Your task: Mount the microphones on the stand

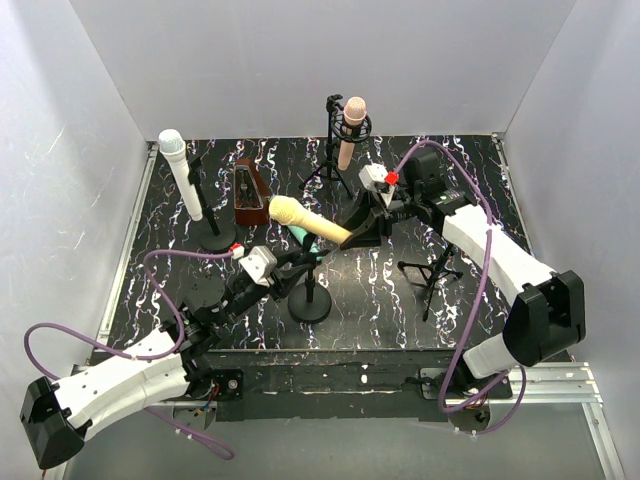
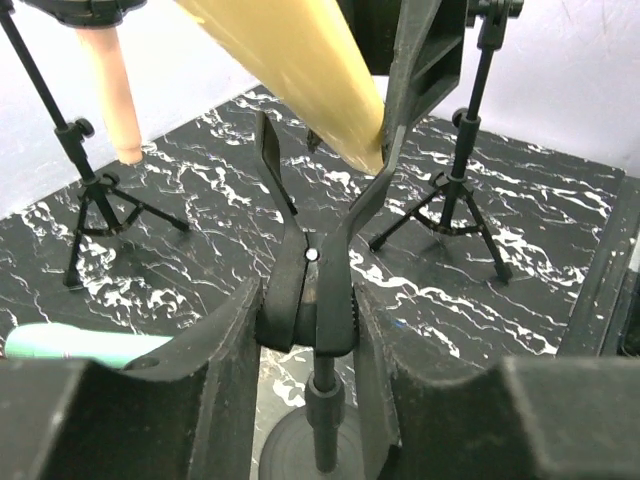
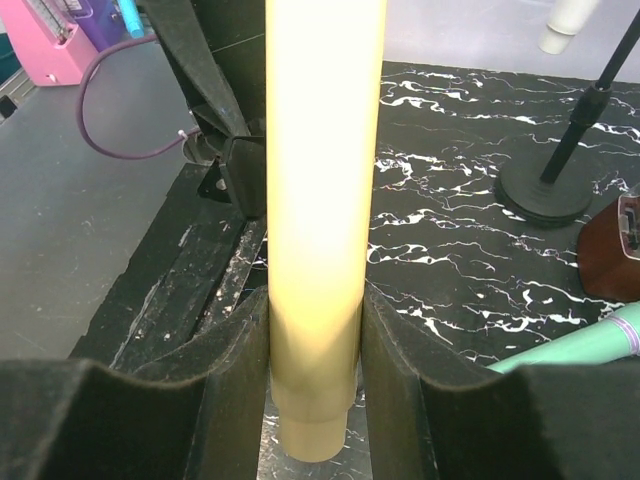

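While the arms meet mid-surface: both wrists converge over the centre stand (image 1: 310, 302), a round-base post with a spring clip (image 2: 310, 270) on top.
Right gripper (image 3: 315, 310): fingers closed on the yellow microphone (image 1: 300, 218), clamped near its tail end.
Yellow microphone, pose: tilted, rounded head up and toward the left rear, tail pointing down at the clip.
Tail vs clip: in the left wrist view the tail end sits just over the spread prongs; contact with a prong cannot be told.
Left gripper (image 1: 300, 265): fingers pressed on either side of the clip's lower part, prongs standing apart in a V.
Teal-green microphone (image 3: 570, 345): lying flat on the surface (image 1: 380, 300), just behind the centre stand, under the yellow one.
Peach-pink microphone (image 1: 349, 135): mounted head-up in a tripod stand at the rear centre.
White microphone (image 1: 183, 175): mounted on a round-base stand at the left rear, leaning slightly.
Metronome block (image 1: 250, 195): brown, upright, between the white and peach-pink stands.
Second tripod stand (image 1: 430, 272): right of centre, beneath the right arm, no microphone in it.
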You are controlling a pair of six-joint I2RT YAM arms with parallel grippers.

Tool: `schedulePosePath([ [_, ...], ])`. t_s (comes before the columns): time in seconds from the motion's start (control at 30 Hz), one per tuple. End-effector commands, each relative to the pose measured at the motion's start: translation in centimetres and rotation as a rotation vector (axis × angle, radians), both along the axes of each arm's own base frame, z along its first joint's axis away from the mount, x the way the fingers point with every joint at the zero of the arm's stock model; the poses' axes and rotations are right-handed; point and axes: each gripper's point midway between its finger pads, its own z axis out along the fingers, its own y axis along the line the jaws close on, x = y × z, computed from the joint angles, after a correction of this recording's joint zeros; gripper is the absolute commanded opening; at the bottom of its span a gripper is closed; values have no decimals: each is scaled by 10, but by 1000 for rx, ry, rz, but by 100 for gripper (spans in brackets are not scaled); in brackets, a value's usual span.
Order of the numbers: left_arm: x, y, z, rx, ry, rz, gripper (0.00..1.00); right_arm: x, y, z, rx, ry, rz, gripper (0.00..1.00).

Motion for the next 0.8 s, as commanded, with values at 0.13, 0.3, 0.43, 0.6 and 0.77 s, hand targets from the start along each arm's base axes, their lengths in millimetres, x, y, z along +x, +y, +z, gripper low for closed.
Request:
schedulePosePath([
  [0.13,2,-2,3,-17,15,1,7,-1,8,-1,80,-123,84,1],
  [0.3,3,-2,3,-22,17,3,6,-9,9,-18,92,-191,133,1],
  [0.43,-1,-5,2,-26,21,-25,6,-13,14,-32,50,-233,169,1],
  [0.6,-2,-3,3,-36,25,-23,17,-20,16,-36,42,-263,193,1],
  [0.77,-5,1,9,-83,51,-17,55,-23,14,-39,28,-252,183,21],
])
